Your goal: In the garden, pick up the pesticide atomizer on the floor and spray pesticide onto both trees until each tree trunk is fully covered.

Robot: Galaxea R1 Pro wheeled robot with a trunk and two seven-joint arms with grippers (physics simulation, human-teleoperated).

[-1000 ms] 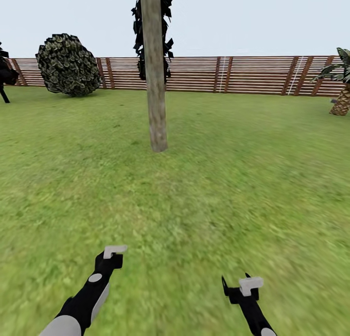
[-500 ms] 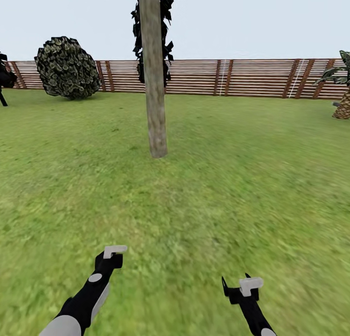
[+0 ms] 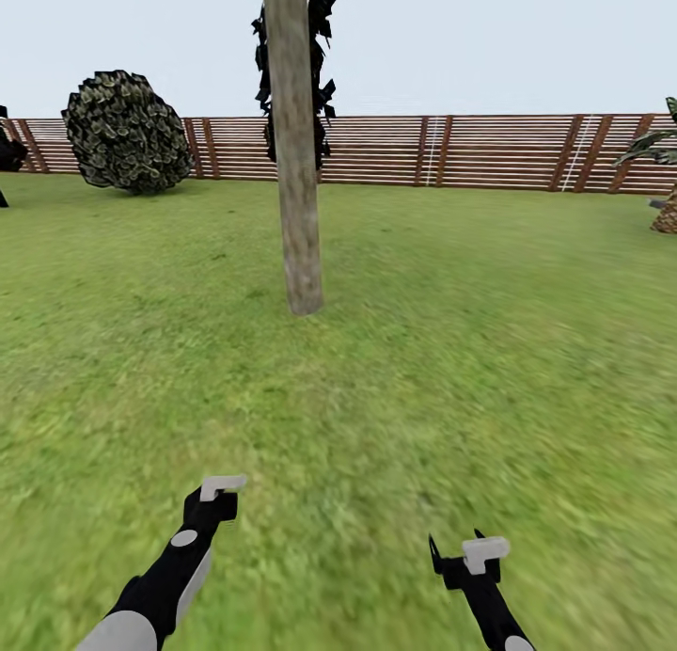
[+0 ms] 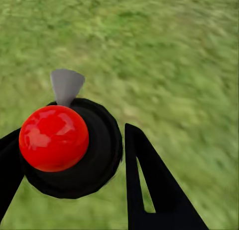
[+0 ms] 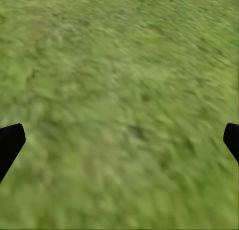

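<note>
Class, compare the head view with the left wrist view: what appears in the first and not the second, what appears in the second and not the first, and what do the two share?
Head view alone: a tree trunk rising from the lawn, a round bush, the slatted wooden fence, sky, and the right gripper. Left wrist view alone: a shiny red ball on a black round body with a grey nozzle-like tip, sitting between the fingers of the left gripper. Shared: the green grass and the left arm's gripper.

Open lawn closed off by a slatted fence

Green grass (image 3: 451,350) is spread across the lower frame; a brown wooden fence (image 3: 489,150) is set across the upper middle, under pale, even sky (image 3: 489,39).
</note>
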